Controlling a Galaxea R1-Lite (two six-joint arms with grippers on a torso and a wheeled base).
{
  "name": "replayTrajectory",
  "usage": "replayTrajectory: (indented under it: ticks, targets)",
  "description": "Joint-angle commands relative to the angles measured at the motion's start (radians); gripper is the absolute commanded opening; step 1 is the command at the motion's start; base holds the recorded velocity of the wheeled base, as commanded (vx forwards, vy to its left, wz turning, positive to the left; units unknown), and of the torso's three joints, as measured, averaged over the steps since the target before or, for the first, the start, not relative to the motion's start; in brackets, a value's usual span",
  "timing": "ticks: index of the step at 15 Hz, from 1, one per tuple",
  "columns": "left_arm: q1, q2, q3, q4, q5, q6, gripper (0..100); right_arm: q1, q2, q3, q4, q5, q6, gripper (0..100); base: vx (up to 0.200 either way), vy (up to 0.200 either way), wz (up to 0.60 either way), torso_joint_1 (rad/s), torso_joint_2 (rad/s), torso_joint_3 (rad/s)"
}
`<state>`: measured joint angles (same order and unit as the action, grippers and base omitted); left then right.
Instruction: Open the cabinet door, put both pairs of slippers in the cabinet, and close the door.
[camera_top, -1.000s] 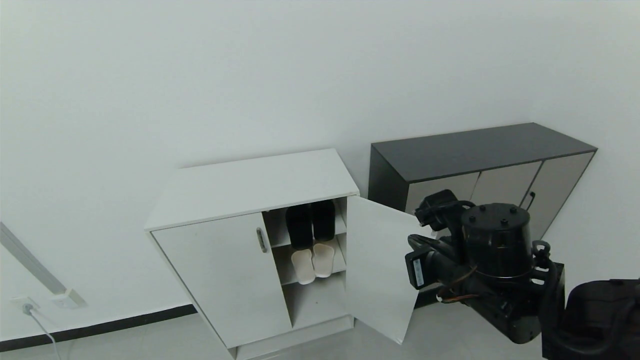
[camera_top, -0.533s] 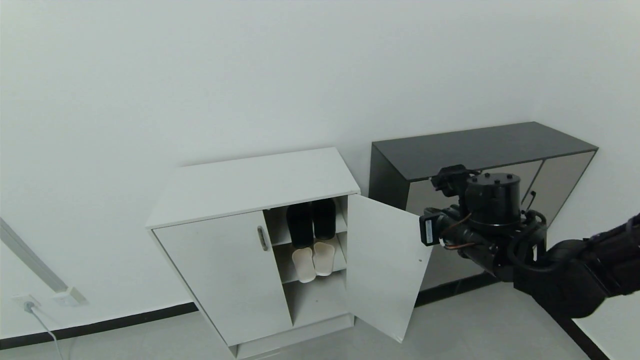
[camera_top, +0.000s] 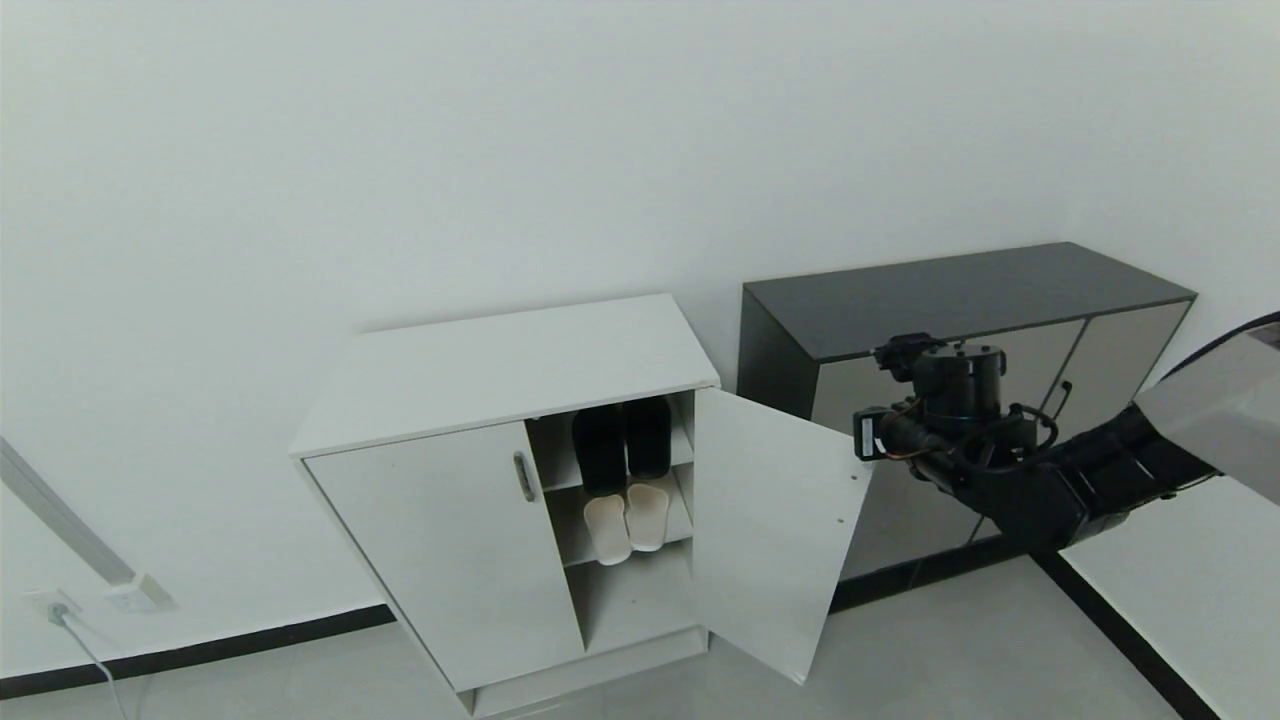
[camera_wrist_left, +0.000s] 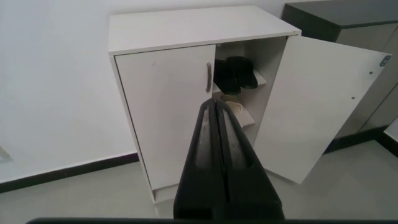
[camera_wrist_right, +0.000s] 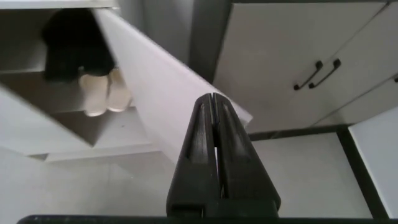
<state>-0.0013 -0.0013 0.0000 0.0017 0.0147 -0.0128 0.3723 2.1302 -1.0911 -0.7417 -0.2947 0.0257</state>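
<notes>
Cabinet: white, against the wall; left door shut, right door swung wide open.
Black slippers: a pair side by side on the upper shelf inside the cabinet.
Pale slippers: a pair side by side on the shelf just below the black ones.
Right hand: fingers pressed together, holding nothing, near the free edge of the right door and in front of the dark cabinet; whether it touches the door cannot be told.
Left hand: fingers pressed together, empty, well back from the cabinet and facing its front.
</notes>
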Motion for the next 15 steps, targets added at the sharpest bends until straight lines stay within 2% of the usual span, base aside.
replayTrajectory:
  ticks: [1, 8, 15]
  targets:
    - [0.000, 0.001, 0.000, 0.000, 0.001, -0.001, 0, -0.033, 0.085, -0.046, 0.001, 0.006, 0.000, 0, 0.000, 0.000, 0.00, 0.000, 0.00, 0.000]
    - [0.000, 0.001, 0.000, 0.000, 0.001, -0.001, 0, -0.061, 0.197, -0.130, -0.002, 0.012, 0.000, 0, 0.000, 0.000, 0.00, 0.000, 0.00, 0.000]
    - [0.000, 0.001, 0.000, 0.000, 0.001, -0.001, 0, -0.061, 0.203, -0.136, -0.002, 0.034, 0.000, 0, 0.000, 0.000, 0.00, 0.000, 0.00, 0.000]
